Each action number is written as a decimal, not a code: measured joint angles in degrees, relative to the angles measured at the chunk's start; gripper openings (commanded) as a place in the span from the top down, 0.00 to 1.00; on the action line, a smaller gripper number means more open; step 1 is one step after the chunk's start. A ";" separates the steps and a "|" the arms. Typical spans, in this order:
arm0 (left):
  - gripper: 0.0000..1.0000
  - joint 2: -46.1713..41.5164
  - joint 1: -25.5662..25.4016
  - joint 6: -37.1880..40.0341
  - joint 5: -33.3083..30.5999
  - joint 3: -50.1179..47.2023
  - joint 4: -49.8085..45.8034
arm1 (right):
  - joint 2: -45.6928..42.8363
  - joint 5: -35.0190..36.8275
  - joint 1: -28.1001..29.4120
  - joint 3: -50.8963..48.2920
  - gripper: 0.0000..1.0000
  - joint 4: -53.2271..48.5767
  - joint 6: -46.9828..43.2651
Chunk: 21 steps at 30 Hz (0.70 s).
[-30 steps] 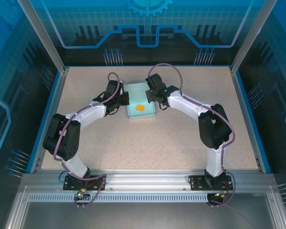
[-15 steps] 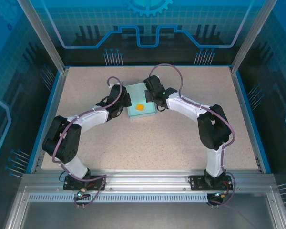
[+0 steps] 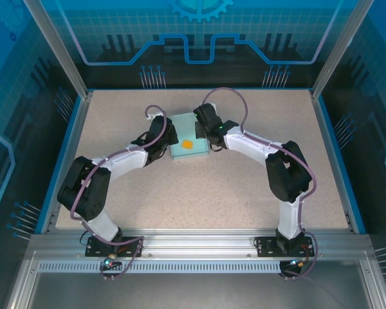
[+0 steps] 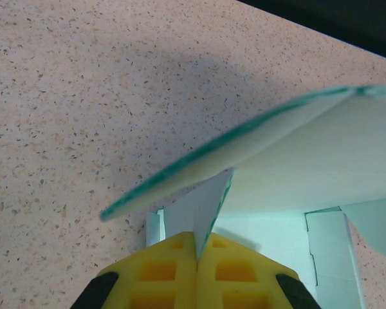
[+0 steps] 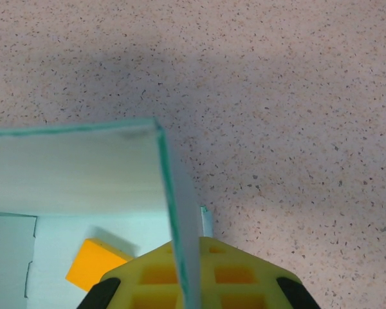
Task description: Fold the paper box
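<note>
The paper box (image 3: 194,153) is a pale light-blue card tray lying mid-table between the two arms. My left gripper (image 3: 168,136) is at its left side, and my right gripper (image 3: 210,132) at its right side. In the left wrist view the yellow fingers (image 4: 161,273) of my left gripper (image 4: 197,239) are shut on an upright card flap (image 4: 209,206), with a long wall (image 4: 289,151) bowing above it. In the right wrist view my right gripper (image 5: 186,250) is shut on the box's raised side wall (image 5: 177,206).
A small orange block (image 3: 188,145) lies on the floor of the box, and the same orange block (image 5: 93,264) is just left of my right fingers. Speckled tabletop (image 3: 199,193) stretches all round, bounded by a blue rim and metal frame posts.
Both grippers have drawn a little inward towards each other, each with its card wall, so the box looks narrower from above. The orange block has stayed in place.
</note>
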 measured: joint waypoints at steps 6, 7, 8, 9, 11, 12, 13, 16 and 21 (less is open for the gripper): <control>1.00 0.00 -0.04 -0.26 -0.04 -1.62 1.46 | 0.00 1.22 0.79 -1.22 0.98 1.01 1.38; 1.00 0.00 -0.04 -0.44 -0.04 -2.08 1.97 | 0.00 1.38 0.96 -1.66 0.99 1.33 1.60; 1.00 0.00 -0.04 -0.61 -0.09 -2.47 2.51 | 0.00 1.64 1.11 -2.19 0.99 1.79 1.81; 1.00 0.00 -0.11 -0.70 -0.20 -2.67 3.02 | 0.00 2.03 1.29 -2.69 0.99 2.49 1.92; 1.00 0.00 -0.35 -1.07 -0.44 -3.23 3.98 | -0.13 2.93 1.64 -3.85 0.99 4.26 2.16; 1.00 0.00 -0.42 -1.07 -0.63 -3.52 4.46 | -0.31 3.28 1.75 -4.48 0.99 5.01 2.29; 1.00 0.00 -0.52 -1.09 -0.87 -3.87 5.07 | -0.59 3.63 1.90 -5.18 0.99 5.79 2.36; 1.00 -0.09 -0.87 -1.09 -1.68 -4.74 6.45 | -1.42 4.33 2.45 -7.10 0.99 7.67 2.56; 1.00 -1.22 -1.36 -1.07 -2.43 -6.86 8.11 | -2.12 4.94 2.95 -8.90 0.98 9.97 2.95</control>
